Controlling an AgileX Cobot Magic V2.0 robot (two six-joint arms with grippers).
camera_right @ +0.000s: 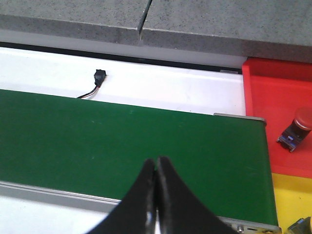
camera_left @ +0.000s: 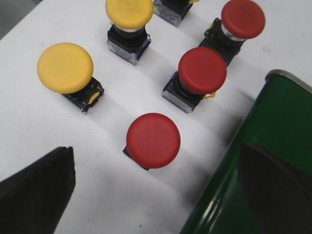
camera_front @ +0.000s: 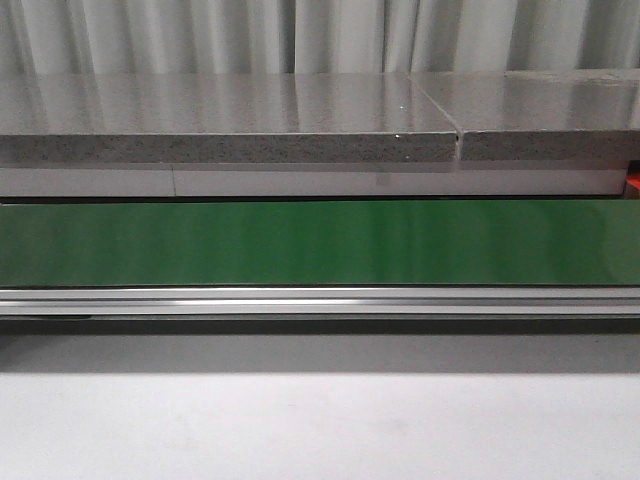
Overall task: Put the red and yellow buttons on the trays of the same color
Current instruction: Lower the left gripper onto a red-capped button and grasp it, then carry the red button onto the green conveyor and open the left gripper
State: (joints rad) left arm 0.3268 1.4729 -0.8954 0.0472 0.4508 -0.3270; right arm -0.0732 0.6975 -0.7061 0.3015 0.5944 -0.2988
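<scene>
Left gripper [camera_left: 153,187] spread wide over the buttons; right gripper [camera_right: 156,195] pressed shut above the green belt [camera_right: 122,141].

Between the parted fingers of the left gripper, just ahead of them, stands a red button [camera_left: 153,140] with a round matte cap on a small dark base, on the white table [camera_left: 44,126]. Further ahead are two more red buttons [camera_left: 202,70] [camera_left: 243,18], and to one side two yellow buttons [camera_left: 65,67] [camera_left: 129,11], all upright and apart. The right gripper holds nothing; ahead and to the side of it, past the belt end, one red button [camera_right: 297,127] stands upright in the red tray [camera_right: 273,97], and the yellow tray [camera_right: 287,195] is beside.
</scene>
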